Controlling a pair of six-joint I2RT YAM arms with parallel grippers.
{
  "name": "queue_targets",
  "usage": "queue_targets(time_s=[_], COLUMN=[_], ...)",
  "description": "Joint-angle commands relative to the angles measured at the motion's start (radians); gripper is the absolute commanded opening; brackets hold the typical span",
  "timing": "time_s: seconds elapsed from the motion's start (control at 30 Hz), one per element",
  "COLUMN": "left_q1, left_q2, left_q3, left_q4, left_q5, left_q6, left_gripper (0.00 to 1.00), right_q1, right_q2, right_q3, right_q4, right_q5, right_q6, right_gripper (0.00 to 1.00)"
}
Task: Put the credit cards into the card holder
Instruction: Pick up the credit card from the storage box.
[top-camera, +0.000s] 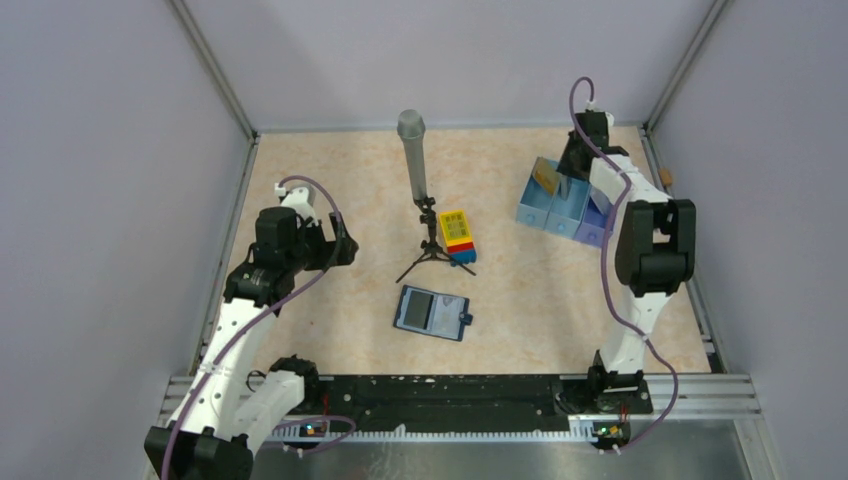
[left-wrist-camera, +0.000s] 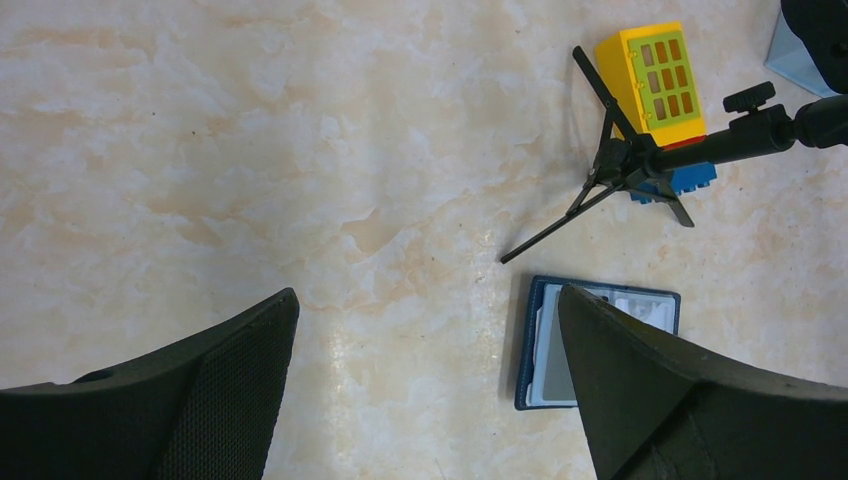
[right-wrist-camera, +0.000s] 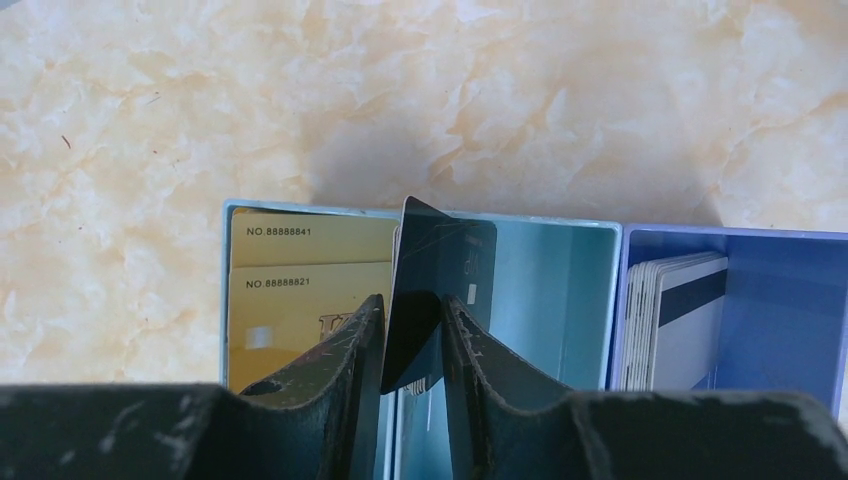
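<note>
- right pincer (right-wrist-camera: 412, 305) clamped on a dark card (right-wrist-camera: 440, 255), upright in the pale blue tray (right-wrist-camera: 555, 300), beside gold cards (right-wrist-camera: 300, 270).
- left pincer (left-wrist-camera: 428, 292) spread wide above the tabletop (left-wrist-camera: 200, 150).
- navy card holder (top-camera: 432, 312) lies open on the tabletop, near a toy brick block (top-camera: 458, 236) and a small tripod (top-camera: 435, 258), well apart from the tray.

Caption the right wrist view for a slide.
Right gripper pinches a dark card in the pale blue tray, beside gold cards.

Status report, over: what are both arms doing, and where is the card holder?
Right fingers pinching dark card at tray. Left fingers wide open, holding nothing. Card holder lies open mid-table. Tripod and toy brick stand just beyond holder.
</note>
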Motion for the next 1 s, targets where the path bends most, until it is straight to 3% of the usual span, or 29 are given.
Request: queue_targets(time_s=[0.0,0.27,0.53,0.8,0.97], left_q1=[0.005,0.004,0.004,0.004,-0.011], left_q2=[-0.012,-0.014,-0.019,-0.021,-0.020], left_q3=[-0.008,-0.012,-0.014,-0.028,-0.038], left_q4=[0.044,0.045,0.046,0.068,0.092], left_q5=[0.018,0.025,0.039,0.137,0.238], left_q6=[0.011,0.009,0.015,0.055,0.035], left_gripper=[0.99,0.99,0.99,0.99,0.99], right_q1=[0.001,0.001,0.001,0.001,0.001], right_q2=[-0.080,-0.105,-0.122,-0.262,-0.440], right_q3=[0.008,-0.002,0.002,-0.104,-0.228], right_q4=[0.046,0.043,-0.021,-0.091,-0.099], right_q5=[0.006,0.029,0.103,0.224,0.197], right_q6=[0.004,-0.003,-0.023,-0.064,-0.085], right_gripper=[0.26,0.18,0.00,0.00,0.00])
